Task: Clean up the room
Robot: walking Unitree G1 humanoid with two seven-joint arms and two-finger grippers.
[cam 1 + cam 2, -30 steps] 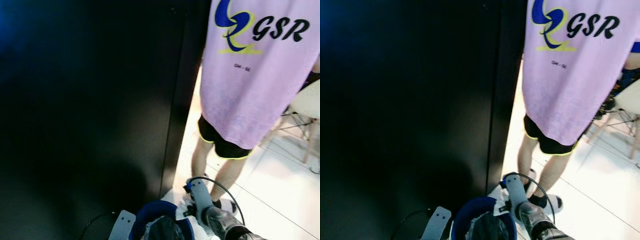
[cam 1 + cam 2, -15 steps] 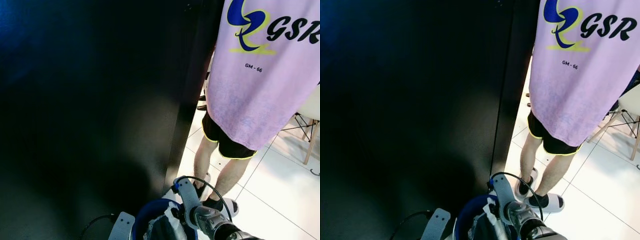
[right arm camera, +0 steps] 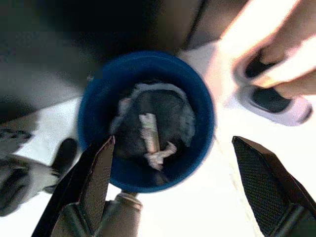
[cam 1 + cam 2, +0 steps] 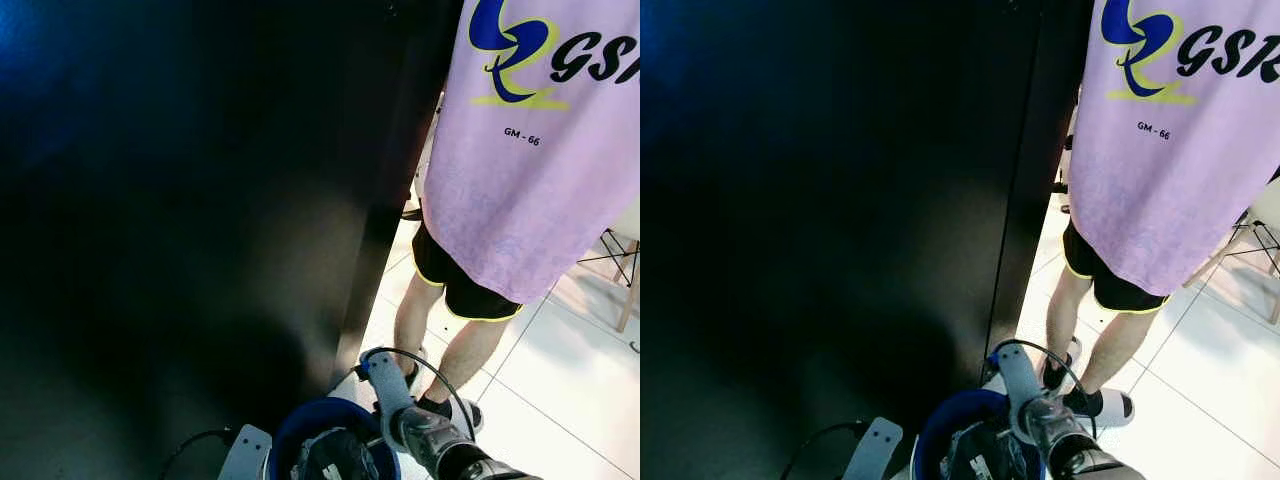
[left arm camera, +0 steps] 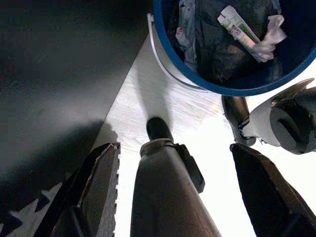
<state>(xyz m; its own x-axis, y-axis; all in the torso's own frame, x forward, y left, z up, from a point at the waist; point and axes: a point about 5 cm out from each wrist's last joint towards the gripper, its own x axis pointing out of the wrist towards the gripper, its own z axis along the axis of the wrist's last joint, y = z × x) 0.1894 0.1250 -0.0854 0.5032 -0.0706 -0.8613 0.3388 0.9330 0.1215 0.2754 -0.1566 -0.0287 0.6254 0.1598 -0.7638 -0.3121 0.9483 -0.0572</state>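
Right end effector (image 3: 168,197): fingers apart, hovering above the bucket mouth.
Left end effector (image 5: 173,192): fingers apart, beside the bucket, above the floor.
Bucket (image 3: 197,98): blue, on the floor (image 5: 163,108), beside the dark cabinet (image 4: 180,200).
Contents: dark bag, white tube (image 5: 239,27), crumpled wrappers.
Person (image 4: 530,150): standing just beyond the bucket.
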